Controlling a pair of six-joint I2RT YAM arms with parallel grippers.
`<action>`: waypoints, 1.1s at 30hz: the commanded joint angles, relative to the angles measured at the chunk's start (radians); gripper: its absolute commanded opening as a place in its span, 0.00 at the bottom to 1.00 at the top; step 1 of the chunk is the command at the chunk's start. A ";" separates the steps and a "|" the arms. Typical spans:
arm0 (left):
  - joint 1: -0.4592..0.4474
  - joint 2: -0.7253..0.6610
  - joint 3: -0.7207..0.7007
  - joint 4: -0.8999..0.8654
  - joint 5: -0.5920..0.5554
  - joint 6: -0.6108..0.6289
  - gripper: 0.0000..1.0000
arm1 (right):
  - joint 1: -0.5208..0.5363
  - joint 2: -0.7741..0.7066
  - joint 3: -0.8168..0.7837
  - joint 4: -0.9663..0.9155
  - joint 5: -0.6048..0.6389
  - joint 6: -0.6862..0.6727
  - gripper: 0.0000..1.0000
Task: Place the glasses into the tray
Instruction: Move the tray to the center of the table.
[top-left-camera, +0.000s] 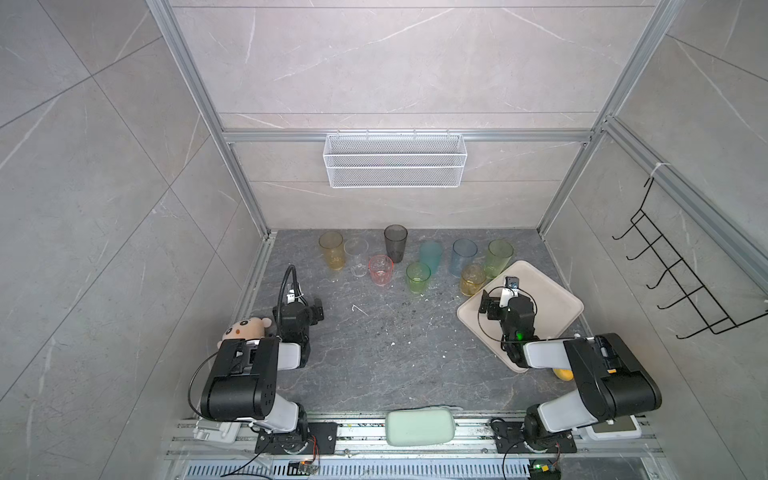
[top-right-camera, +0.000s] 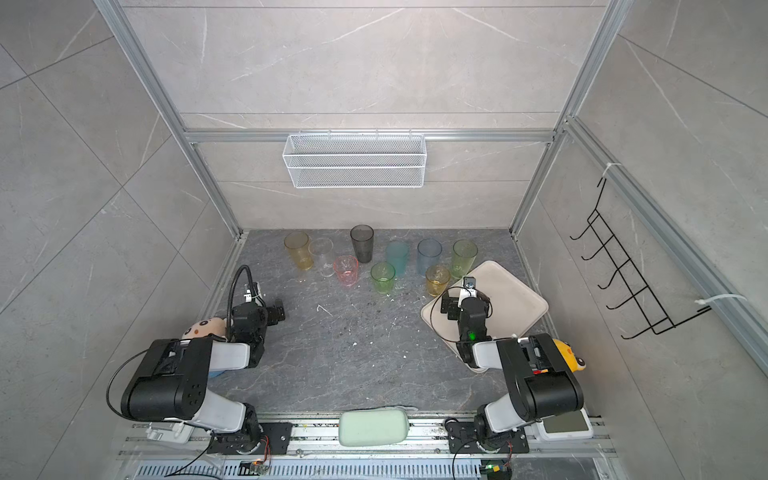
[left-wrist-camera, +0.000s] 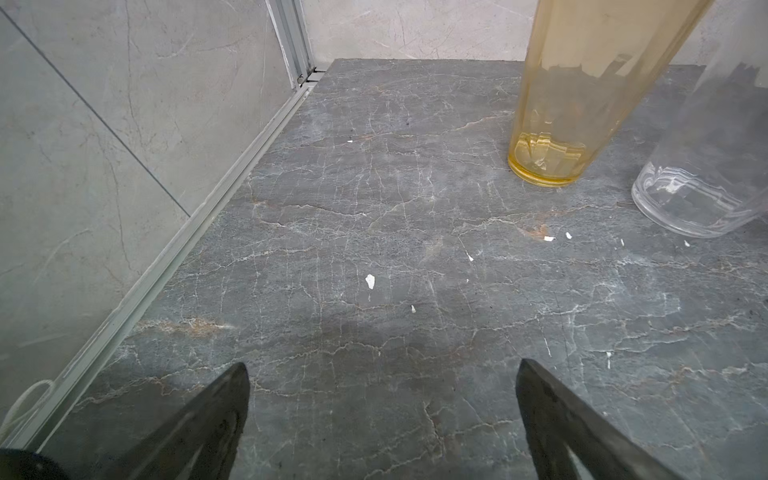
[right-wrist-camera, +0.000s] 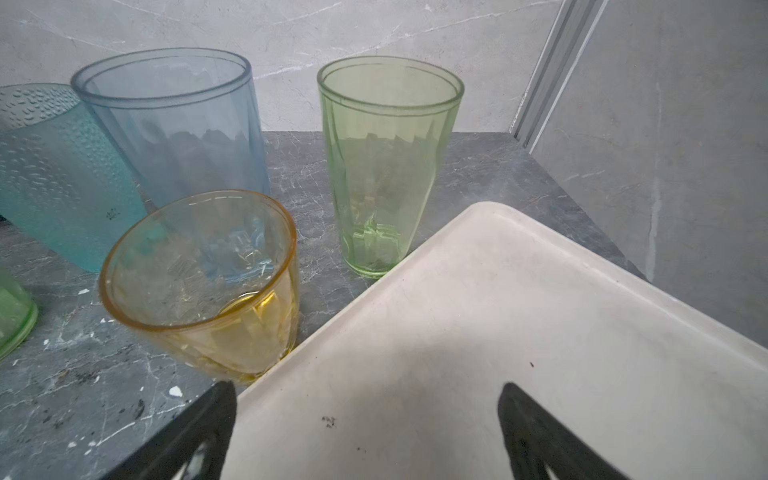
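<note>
Right claw (right-wrist-camera: 368, 386) wide open, empty, over tray (right-wrist-camera: 540, 311), short amber glass (right-wrist-camera: 199, 282) just beside

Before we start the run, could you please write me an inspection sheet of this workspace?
Surface: dark stone tabletop, white flecks.
Job's things: nine glasses upright on the tabletop, tall amber glass to tall green glass; short amber glass beside the tray; none seen in the tray.
Clutter: plush toy behind left arm, yellow toy by right arm, mint pad at front rail.
Claws: left claw open, empty, over bare tabletop; right claw open, empty, over the tray.
Cables: black hose arching at left arm.
Surroundings: white wire basket on back wall, nothing seen inside; black hook rack on side wall.
</note>
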 joint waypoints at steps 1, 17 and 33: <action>0.004 -0.006 0.010 0.032 -0.009 -0.008 1.00 | 0.000 0.007 -0.009 0.020 -0.003 -0.017 0.99; 0.005 -0.006 0.008 0.034 -0.009 -0.007 1.00 | -0.007 0.006 -0.003 0.005 -0.020 -0.010 0.99; -0.093 -0.497 0.109 -0.538 -0.237 -0.230 1.00 | -0.003 -0.372 0.039 -0.352 0.004 0.083 0.99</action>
